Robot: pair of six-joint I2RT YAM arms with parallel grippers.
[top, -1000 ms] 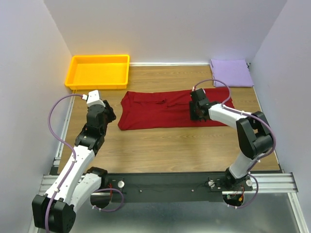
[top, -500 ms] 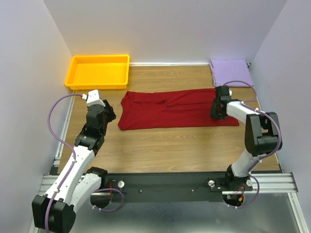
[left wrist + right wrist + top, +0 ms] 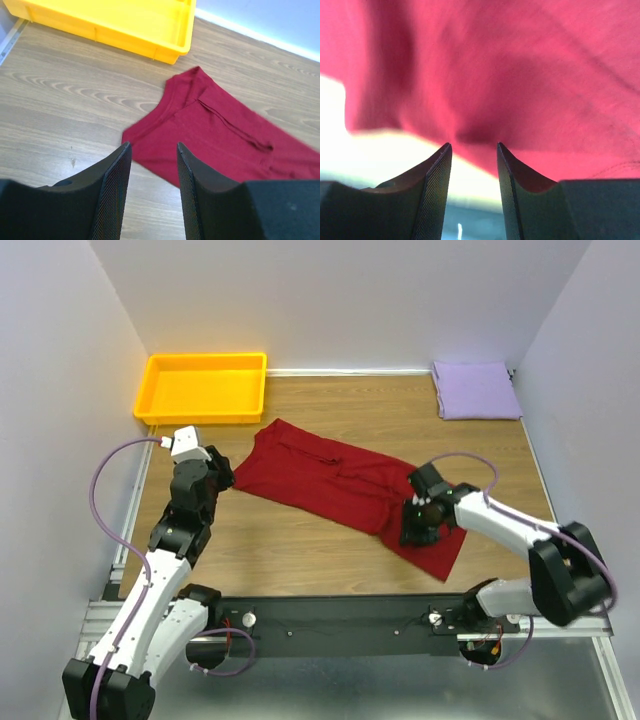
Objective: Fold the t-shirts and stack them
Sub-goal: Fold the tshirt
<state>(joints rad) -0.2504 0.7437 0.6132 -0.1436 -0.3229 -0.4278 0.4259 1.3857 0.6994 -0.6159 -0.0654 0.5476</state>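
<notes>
At the near right of the wooden table (image 3: 300, 550), the right gripper (image 3: 472, 146) is down on the deep red soft fabric t-shirt (image 3: 320, 475). The left gripper (image 3: 152, 148) hovers, jaws slightly parted, touching nothing.

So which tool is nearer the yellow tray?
Left. The left tool hovers just on the near side of the tray, by the red shirt's left end. The right tool is far off, over the shirt's right end.

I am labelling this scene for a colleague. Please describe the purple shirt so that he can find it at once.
Look at the wooden table, at its far right corner. The lavender t-shirt lies there folded flat, unlike the red t-shirt, which lies spread across the middle.
</notes>
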